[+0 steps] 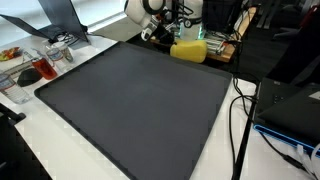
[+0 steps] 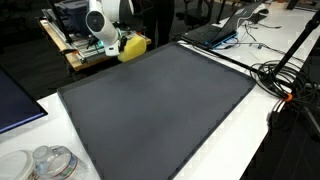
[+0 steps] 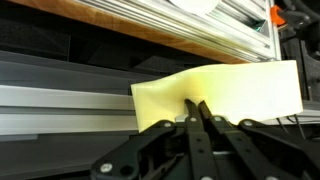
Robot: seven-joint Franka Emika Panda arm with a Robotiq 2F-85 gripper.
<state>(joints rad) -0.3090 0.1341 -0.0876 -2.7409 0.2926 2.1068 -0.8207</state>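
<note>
Clear plastic tub (image 1: 38, 70) at the table corner holds reddish pieces, too small to identify; clear ribbed round plastic container (image 2: 52, 162) stands on the white table top (image 2: 150, 168) just off a corner of the mat, contents not discernible; both containers stand well apart from the gripper.

Pale yellow soft sheet (image 3: 230, 88): matte and smooth-faced, roughly rectangular, with a curved left end and a straight right edge in the wrist view; in both exterior views it shows as a bright, rounded yellow mass at the far edge of the dark grey rectangular mat (image 1: 140, 110), just beside the white robot arm (image 2: 98, 22).

Black metal gripper (image 3: 195, 106): the fingers are nearly closed with a narrow gap visible between the tips; the tips are near the middle of the pale yellow soft sheet, pinching it; linkage bars fan out below the tips.

Dark grey rectangular mat: flat, uniform, slightly textured surface with rounded corners; it covers most of the white table top.

Brown wooden shelf edge (image 3: 150, 38) runs diagonally behind the sheet; grey ribbed aluminium rails (image 3: 60, 95) lie below it; black cables (image 2: 280, 75) trail over the table beside the mat; an open dark laptop (image 2: 215, 32) sits near the mat's far corner.
</note>
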